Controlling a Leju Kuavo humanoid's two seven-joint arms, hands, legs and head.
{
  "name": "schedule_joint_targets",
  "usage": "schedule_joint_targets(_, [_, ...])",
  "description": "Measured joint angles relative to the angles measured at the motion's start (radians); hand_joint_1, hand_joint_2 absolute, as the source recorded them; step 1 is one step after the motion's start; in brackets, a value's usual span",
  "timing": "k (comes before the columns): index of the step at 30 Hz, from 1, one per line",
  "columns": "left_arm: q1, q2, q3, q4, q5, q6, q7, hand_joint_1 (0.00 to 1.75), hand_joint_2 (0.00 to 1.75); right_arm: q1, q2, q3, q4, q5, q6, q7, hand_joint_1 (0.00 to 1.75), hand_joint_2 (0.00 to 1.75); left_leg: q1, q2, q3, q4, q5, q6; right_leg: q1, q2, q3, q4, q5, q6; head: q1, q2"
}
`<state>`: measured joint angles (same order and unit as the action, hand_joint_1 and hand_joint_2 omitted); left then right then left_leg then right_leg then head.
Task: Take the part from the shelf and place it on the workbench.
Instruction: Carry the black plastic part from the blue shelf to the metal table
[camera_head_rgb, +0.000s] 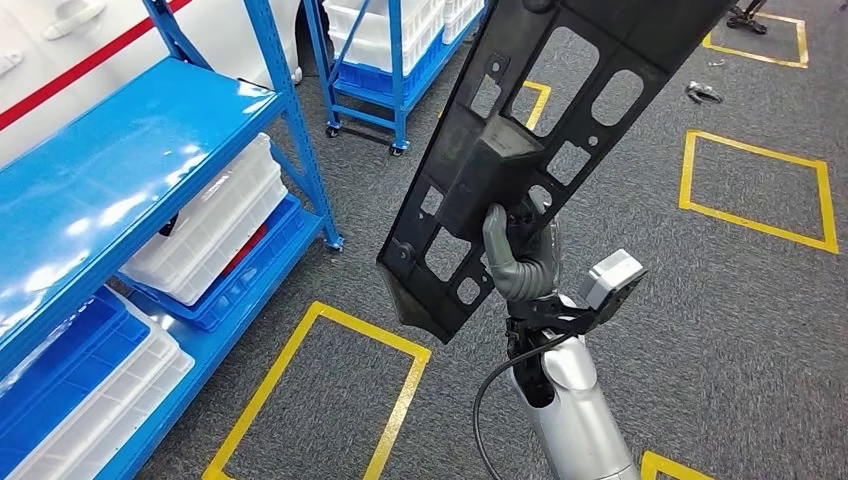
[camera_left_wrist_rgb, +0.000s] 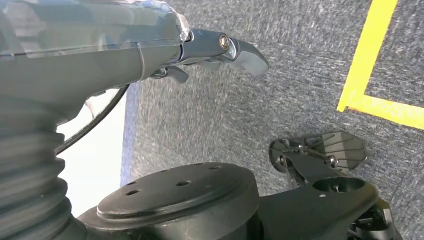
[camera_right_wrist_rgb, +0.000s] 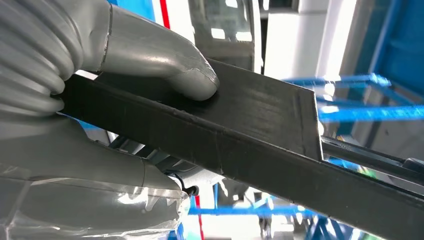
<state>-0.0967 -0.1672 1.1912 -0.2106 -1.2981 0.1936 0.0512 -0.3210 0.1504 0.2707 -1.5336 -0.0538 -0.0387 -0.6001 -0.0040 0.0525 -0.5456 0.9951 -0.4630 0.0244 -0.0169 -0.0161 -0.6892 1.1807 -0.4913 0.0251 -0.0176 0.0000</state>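
Observation:
A long black plastic part (camera_head_rgb: 540, 130) with many cut-outs is raised in front of me, slanting up to the right over the carpet. My right hand (camera_head_rgb: 520, 260) grips it from below near its lower middle. In the right wrist view the thick grey thumb (camera_right_wrist_rgb: 195, 80) presses on the flat black face of the part (camera_right_wrist_rgb: 260, 135), and the fingers under it are hidden. My left hand (camera_left_wrist_rgb: 210, 50) hangs above the grey carpet with its fingers stretched out and nothing in it.
A blue shelf (camera_head_rgb: 120, 170) stands at the left, with white bins (camera_head_rgb: 215, 225) and blue crates on its lower levels. A second blue rack (camera_head_rgb: 390, 60) on wheels is behind it. Yellow tape squares (camera_head_rgb: 320, 390) mark the grey carpet (camera_head_rgb: 700, 330).

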Motion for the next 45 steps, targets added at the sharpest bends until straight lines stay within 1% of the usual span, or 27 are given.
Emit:
schedule_joint_targets(1, [0.0, 0.0, 0.0, 0.0, -0.002, -0.001, 0.0, 0.0, 1.75, 0.001, 0.0, -0.001, -0.009, 0.001, -0.003, 0.001, 1.75, 1.75, -0.002, 0.008, 0.0, 0.005, -0.005, -0.005, 0.002, -0.018, 0.035, -0.064, 0.024, -0.003, 0.0, 0.0])
schedule_joint_targets(3, [0.001, 0.001, -0.001, 0.0, -0.005, -0.002, 0.002, 0.0, 1.75, 0.006, -0.001, -0.006, -0.026, 0.002, -0.008, 0.003, 1.75, 1.75, -0.007, 0.02, 0.0, 0.014, -0.014, -0.016, 0.006, -0.036, 0.07, -0.132, 0.04, -0.015, -0.002, 0.0])
schedule_joint_targets(5, [0.0, 0.002, -0.002, 0.0, -0.007, -0.003, 0.003, 0.0, 1.75, 0.018, -0.001, -0.018, -0.042, 0.002, -0.016, 0.004, 1.75, 1.75, -0.007, 0.033, 0.002, 0.017, -0.018, -0.025, 0.009, -0.021, 0.069, -0.135, 0.04, -0.029, -0.002, 0.0])
schedule_joint_targets(7, [0.0, 0.002, -0.003, 0.0, -0.008, -0.003, 0.004, 0.0, 1.75, 0.033, -0.002, -0.034, -0.058, 0.001, -0.022, 0.004, 1.75, 1.75, -0.003, 0.022, -0.003, 0.036, -0.037, -0.036, 0.007, -0.006, 0.069, -0.14, 0.044, -0.041, -0.002, 0.0])
schedule_joint_targets(8, [0.0, 0.002, -0.004, 0.0, -0.008, -0.004, 0.004, 0.0, 1.75, 0.039, -0.002, -0.041, -0.065, 0.001, -0.024, 0.003, 1.75, 1.75, 0.0, 0.006, -0.015, 0.068, -0.061, -0.041, 0.004, 0.002, 0.069, -0.143, 0.047, -0.046, -0.002, 0.0])
schedule_joint_targets(10, [-0.005, 0.002, -0.004, 0.0, -0.008, -0.005, 0.003, 0.0, 1.75, 0.046, -0.002, -0.051, -0.073, 0.0, -0.025, 0.002, 1.75, 1.75, 0.004, -0.03, -0.065, 0.19, -0.129, -0.047, 0.004, 0.018, 0.068, -0.144, 0.05, -0.052, -0.003, 0.0])
schedule_joint_targets(12, [-0.013, 0.002, -0.004, 0.0, -0.007, -0.005, 0.002, 0.0, 1.75, 0.055, -0.002, -0.056, -0.074, 0.0, -0.026, 0.002, 1.75, 1.75, 0.005, -0.041, -0.108, 0.3, -0.166, -0.048, 0.005, 0.038, 0.068, -0.143, 0.05, -0.054, -0.003, 0.0])
schedule_joint_targets(13, [-0.015, 0.002, -0.004, 0.0, -0.008, -0.005, 0.003, 0.0, 1.75, 0.06, -0.002, -0.058, -0.075, 0.0, -0.026, 0.002, 1.75, 1.75, 0.005, -0.043, -0.108, 0.304, -0.155, -0.047, 0.006, 0.049, 0.068, -0.142, 0.05, -0.054, -0.003, 0.0])
schedule_joint_targets(14, [-0.015, 0.002, -0.004, 0.0, -0.01, -0.005, 0.004, 0.0, 1.75, 0.065, -0.002, -0.061, -0.077, 0.0, -0.028, 0.001, 1.75, 1.75, 0.005, -0.046, -0.089, 0.267, -0.126, -0.044, 0.006, 0.062, 0.07, -0.141, 0.051, -0.053, -0.003, 0.0])
schedule_joint_targets(16, [-0.01, 0.002, -0.006, 0.0, -0.018, -0.007, 0.01, 0.0, 1.75, 0.075, -0.002, -0.071, -0.085, 0.0, -0.037, -0.004, 1.75, 1.75, 0.006, -0.078, -0.026, 0.13, -0.054, -0.036, 0.005, 0.084, 0.072, -0.14, 0.052, -0.051, -0.003, 0.0])
schedule_joint_targets(17, [-0.007, 0.003, -0.008, 0.0, -0.023, -0.01, 0.012, 0.0, 1.75, 0.08, -0.002, -0.077, -0.09, -0.001, -0.041, -0.008, 1.75, 1.75, 0.006, -0.099, -0.002, 0.074, -0.033, -0.032, 0.004, 0.094, 0.07, -0.14, 0.054, -0.047, -0.003, 0.0])
schedule_joint_targets(19, [-0.004, 0.005, -0.013, 0.0, -0.031, -0.016, 0.017, 0.0, 1.75, 0.099, -0.002, -0.092, -0.101, -0.003, -0.05, -0.015, 1.75, 1.75, 0.004, -0.124, 0.016, 0.027, -0.029, -0.028, 0.0, 0.11, 0.06, -0.141, 0.061, -0.033, -0.003, 0.0])
schedule_joint_targets(21, [-0.006, 0.006, -0.02, 0.0, -0.039, -0.024, 0.022, 0.0, 1.75, 0.13, -0.002, -0.111, -0.118, -0.004, -0.058, -0.018, 1.75, 1.75, 0.005, -0.109, 0.018, 0.009, -0.024, -0.019, -0.003, 0.119, 0.054, -0.145, 0.069, -0.019, -0.003, 0.0])
schedule_joint_targets(22, [-0.007, 0.007, -0.024, 0.0, -0.043, -0.028, 0.027, 0.0, 1.75, 0.148, -0.003, -0.12, -0.129, -0.005, -0.062, -0.02, 1.75, 1.75, 0.006, -0.099, 0.022, -0.001, -0.018, -0.012, -0.001, 0.107, 0.05, -0.139, 0.063, -0.014, -0.002, 0.0])
schedule_joint_targets(24, [-0.007, 0.007, -0.028, 0.0, -0.05, -0.035, 0.037, 0.0, 1.75, 0.175, -0.003, -0.135, -0.147, -0.005, -0.068, -0.025, 1.75, 1.75, 0.009, -0.074, 0.027, -0.018, -0.006, 0.001, 0.003, 0.063, 0.02, -0.075, 0.02, -0.01, 0.001, 0.0])
schedule_joint_targets(26, [-0.006, 0.008, -0.031, 0.0, -0.053, -0.04, 0.044, 0.0, 1.75, 0.196, -0.003, -0.146, -0.158, -0.006, -0.071, -0.027, 1.75, 1.75, 0.003, -0.048, 0.026, -0.019, -0.005, 0.006, 0.003, 0.031, -0.039, 0.049, -0.044, -0.006, 0.003, 0.0])
schedule_joint_targets(28, [-0.006, 0.01, -0.034, 0.0, -0.057, -0.042, 0.05, 0.0, 1.75, 0.218, -0.003, -0.154, -0.163, -0.006, -0.073, -0.027, 1.75, 1.75, 0.001, -0.022, 0.024, -0.017, -0.007, 0.006, 0.001, 0.024, -0.068, 0.117, -0.058, -0.002, 0.003, 0.0])
schedule_joint_targets(29, [-0.007, 0.012, -0.036, 0.0, -0.06, -0.042, 0.053, 0.0, 1.75, 0.226, -0.003, -0.156, -0.165, -0.007, -0.074, -0.027, 1.75, 1.75, 0.0, -0.011, 0.024, -0.015, -0.009, 0.005, 0.001, 0.02, -0.053, 0.095, -0.039, -0.001, 0.003, 0.0])
schedule_joint_targets(31, [-0.008, 0.014, -0.04, 0.0, -0.063, -0.042, 0.062, 0.0, 1.75, 0.237, -0.003, -0.159, -0.17, -0.007, -0.078, -0.027, 1.75, 1.75, -0.001, 0.009, 0.025, -0.008, -0.015, 0.0, 0.002, -0.007, 0.023, -0.038, 0.017, -0.003, 0.003, 0.0])
schedule_joint_targets(33, [-0.01, 0.017, -0.045, 0.0, -0.066, -0.043, 0.073, 0.0, 1.75, 0.242, -0.001, -0.16, -0.173, -0.007, -0.083, -0.026, 1.75, 1.75, -0.005, 0.023, 0.024, 0.0, -0.024, -0.01, 0.007, -0.03, 0.077, -0.135, 0.042, -0.013, 0.002, 0.0])
schedule_joint_targets(36, [-0.013, 0.021, -0.049, 0.0, -0.068, -0.04, 0.082, 0.0, 1.75, 0.255, 0.005, -0.165, -0.174, -0.008, -0.089, -0.024, 1.75, 1.75, -0.007, 0.039, 0.026, 0.002, -0.029, -0.026, 0.011, -0.015, 0.082, -0.152, 0.046, -0.031, 0.002, 0.0])
schedule_joint_targets(38, [-0.015, 0.023, -0.051, 0.0, -0.069, -0.032, 0.082, 0.0, 1.75, 0.265, 0.014, -0.171, -0.18, -0.007, -0.092, -0.02, 1.75, 1.75, -0.003, 0.019, 0.018, 0.028, -0.053, -0.037, 0.007, -0.001, 0.082, -0.158, 0.051, -0.041, 0.001, 0.0])
schedule_joint_targets(39, [-0.016, 0.024, -0.052, 0.0, -0.069, -0.025, 0.079, 0.0, 1.75, 0.269, 0.019, -0.173, -0.184, -0.007, -0.094, -0.018, 1.75, 1.75, -0.001, 0.001, 0.003, 0.066, -0.079, -0.042, 0.005, 0.006, 0.082, -0.16, 0.053, -0.046, 0.001, 0.0])
schedule_joint_targets(42, [-0.025, 0.024, -0.052, 0.0, -0.068, -0.002, 0.062, 0.0, 1.75, 0.291, 0.032, -0.18, -0.189, -0.006, -0.094, -0.016, 1.75, 1.75, 0.004, -0.033, -0.073, 0.258, -0.168, -0.049, 0.007, 0.029, 0.08, -0.159, 0.055, -0.052, 0.001, 0.0])
schedule_joint_targets(43, [-0.027, 0.024, -0.052, 0.0, -0.068, 0.006, 0.056, 0.0, 1.75, 0.301, 0.034, -0.184, -0.19, -0.008, -0.094, -0.016, 1.75, 1.75, 0.004, -0.036, -0.083, 0.29, -0.172, -0.048, 0.008, 0.038, 0.08, -0.158, 0.055, -0.052, 0.001, 0.0])
schedule_joint_targets(44, [-0.027, 0.024, -0.052, 0.0, -0.071, 0.016, 0.05, 0.0, 1.75, 0.309, 0.035, -0.189, -0.189, -0.011, -0.094, -0.016, 1.75, 1.75, 0.004, -0.037, -0.074, 0.276, -0.153, -0.047, 0.008, 0.049, 0.08, -0.157, 0.056, -0.052, 0.001, 0.0])
schedule_joint_targets(45, [-0.026, 0.024, -0.054, 0.0, -0.076, 0.028, 0.046, 0.0, 1.75, 0.316, 0.035, -0.194, -0.189, -0.015, -0.094, -0.017, 1.75, 1.75, 0.005, -0.043, -0.049, 0.226, -0.119, -0.043, 0.008, 0.061, 0.08, -0.156, 0.056, -0.051, 0.001, 0.0])
